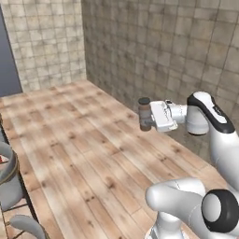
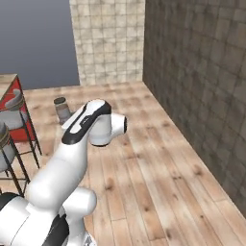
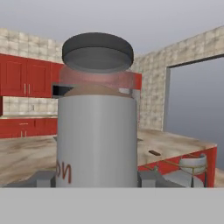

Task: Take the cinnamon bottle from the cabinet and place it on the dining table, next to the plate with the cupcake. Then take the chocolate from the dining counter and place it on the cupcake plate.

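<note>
above bare wood planks, gripper [image 1: 145, 116] clamped on upright cylindrical, dark-capped cinnamon bottle [image 1: 145, 113]

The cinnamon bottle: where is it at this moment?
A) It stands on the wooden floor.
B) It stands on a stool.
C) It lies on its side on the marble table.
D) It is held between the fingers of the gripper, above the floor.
D: the cinnamon bottle sits upright in the gripper, in the air over the wooden floor, and the hand view shows a finger at each side of it.
</note>
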Controlling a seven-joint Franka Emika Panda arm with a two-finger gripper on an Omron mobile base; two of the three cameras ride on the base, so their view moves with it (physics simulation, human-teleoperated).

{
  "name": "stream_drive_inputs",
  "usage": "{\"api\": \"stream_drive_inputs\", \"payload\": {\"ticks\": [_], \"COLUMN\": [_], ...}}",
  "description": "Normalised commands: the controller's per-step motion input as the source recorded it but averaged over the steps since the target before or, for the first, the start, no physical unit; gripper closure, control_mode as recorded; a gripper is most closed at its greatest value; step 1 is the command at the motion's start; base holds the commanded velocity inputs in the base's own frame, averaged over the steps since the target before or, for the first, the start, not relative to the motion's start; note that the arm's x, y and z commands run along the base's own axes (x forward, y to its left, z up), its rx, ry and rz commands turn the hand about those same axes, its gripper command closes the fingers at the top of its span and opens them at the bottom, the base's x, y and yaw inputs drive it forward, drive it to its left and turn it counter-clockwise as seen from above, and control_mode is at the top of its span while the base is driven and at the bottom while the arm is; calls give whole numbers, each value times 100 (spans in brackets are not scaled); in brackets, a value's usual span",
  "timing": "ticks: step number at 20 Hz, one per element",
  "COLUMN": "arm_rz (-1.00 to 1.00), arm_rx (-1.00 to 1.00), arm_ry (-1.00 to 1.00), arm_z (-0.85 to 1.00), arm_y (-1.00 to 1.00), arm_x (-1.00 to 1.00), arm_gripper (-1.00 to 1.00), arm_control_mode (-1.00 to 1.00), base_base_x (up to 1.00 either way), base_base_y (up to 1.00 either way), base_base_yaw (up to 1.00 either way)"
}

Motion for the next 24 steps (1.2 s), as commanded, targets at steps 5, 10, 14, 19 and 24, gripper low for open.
{"api": "stream_drive_inputs", "payload": {"ticks": [5,10,14,19,24], "arm_rz": [0,0,0,0,0], "arm_rx": [0,0,0,0,0], "arm_ry": [0,0,0,0,0], "arm_z": [0,0,0,0,0], "arm_y": [0,0,0,0,0], "arm_x": [0,0,0,0,0], "arm_gripper": [100,100,100,100,100], "arm_control_mode": [100,100,100,100,100], "base_base_x": [87,81,77,74,78], "base_base_y": [0,0,0,0,0], "base_base_yaw": [34,41,46,49,45]}}
